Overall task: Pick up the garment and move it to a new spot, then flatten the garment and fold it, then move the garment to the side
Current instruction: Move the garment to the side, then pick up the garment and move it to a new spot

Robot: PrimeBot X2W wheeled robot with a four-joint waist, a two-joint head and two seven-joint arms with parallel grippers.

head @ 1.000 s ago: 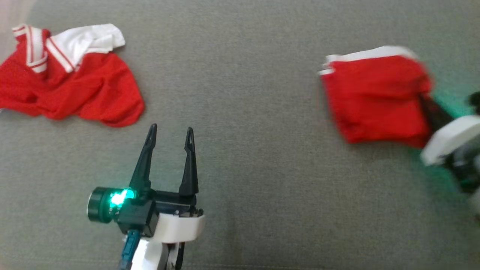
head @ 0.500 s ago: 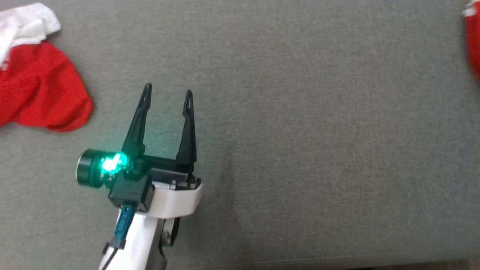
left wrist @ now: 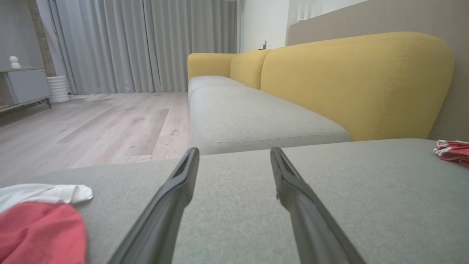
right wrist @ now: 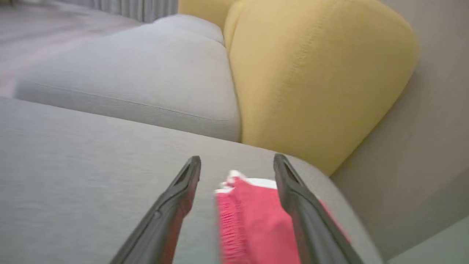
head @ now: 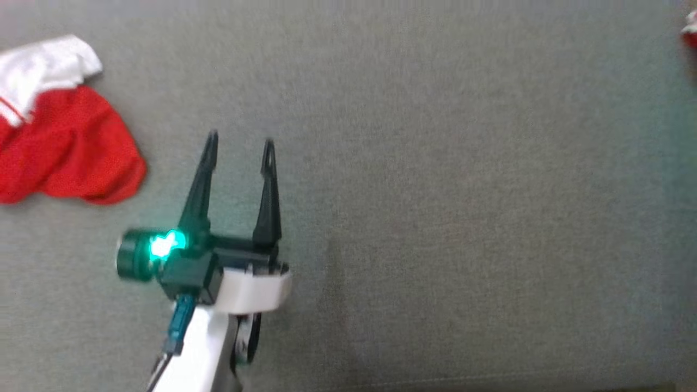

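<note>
Far left of the head view: crumpled red garment (head: 71,158), a white part bunched on top, lying on the grey seat cushion (head: 435,190). Just right of it and apart from the cloth: left gripper (head: 240,141), fingers pointing up the view and spread wide, gripping nothing. A green light (head: 163,245) glows on the dark body at its left side; the white forearm (head: 207,348) runs down to the bottom edge. Left wrist view agrees: both dark fingers sit low over the grey fabric, tips well separated, the crumpled piece off to their left. Middle of the head view: plain grey weave, a faint seam line near the bottom edge. Far right, top corner of the head view: a blurred sliver of red and white, the folded garment (head: 690,30), lying near the cushion's right end. The left wrist view shows it as a small flat red stack with white edging, near the yellow backrest (left wrist: 351,80). Right wrist view, blurred: right gripper (right wrist: 237,163) over that folded garment, fingers parted wide, not pinching. The red cloth lies flat on the cushion between the two fingers and passes behind the right-hand one. Whether a finger touches the cloth, cannot tell. Beyond: the yellow backrest and a second grey cushion (right wrist: 128,84).
</note>
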